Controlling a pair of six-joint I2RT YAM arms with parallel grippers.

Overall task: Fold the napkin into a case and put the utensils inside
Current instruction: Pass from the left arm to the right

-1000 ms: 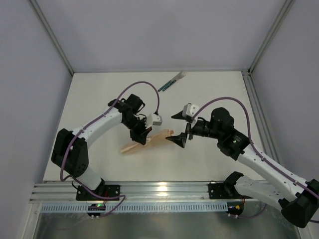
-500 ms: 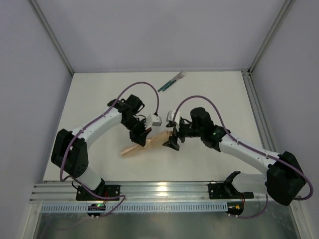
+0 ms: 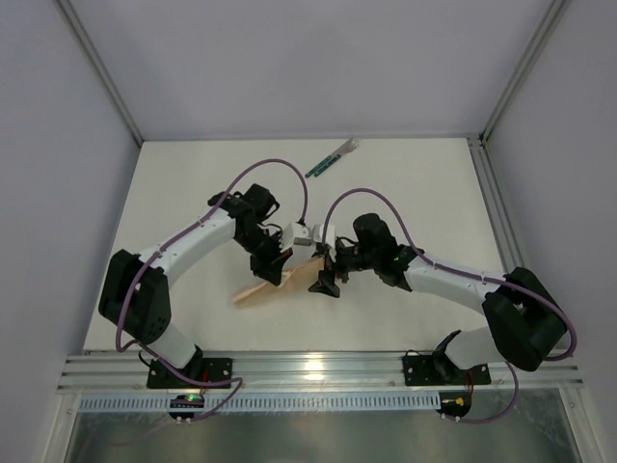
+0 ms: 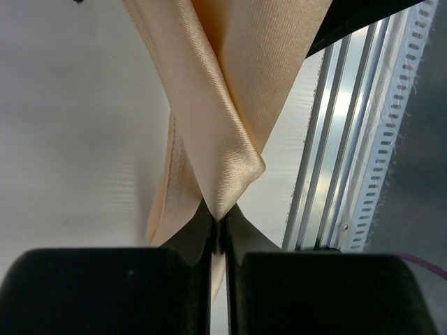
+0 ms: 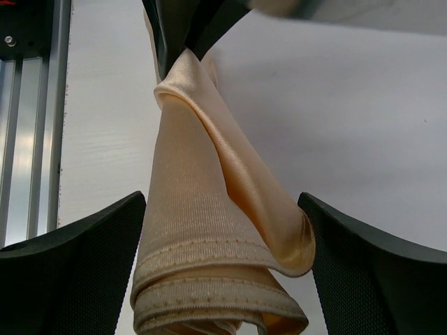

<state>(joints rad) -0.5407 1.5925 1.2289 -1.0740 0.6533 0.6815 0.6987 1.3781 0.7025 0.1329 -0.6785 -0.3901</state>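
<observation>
The peach-tan napkin (image 3: 253, 293) is held up above the table's front part as a narrow folded case with a diagonal flap (image 4: 230, 91). My left gripper (image 3: 276, 268) is shut on its middle, the cloth pinched between the jaws (image 4: 218, 234). My right gripper (image 3: 326, 270) stands open with its fingers on either side of the napkin's rolled, hemmed right end (image 5: 209, 237), apart from the cloth (image 5: 223, 272). The left fingers (image 5: 183, 28) show at the top of the right wrist view. The utensils (image 3: 333, 157), with green handles and pale ends, lie at the table's far edge, away from both grippers.
An aluminium rail (image 3: 318, 367) runs along the near table edge, in front of the napkin (image 4: 328, 139). White table surface (image 3: 424, 193) spreads around the arms. Frame posts and grey walls close in the sides and back.
The right arm has swung left and down to the napkin, so its open jaws now straddle the cloth's right end. The left gripper has kept its hold, almost still.
</observation>
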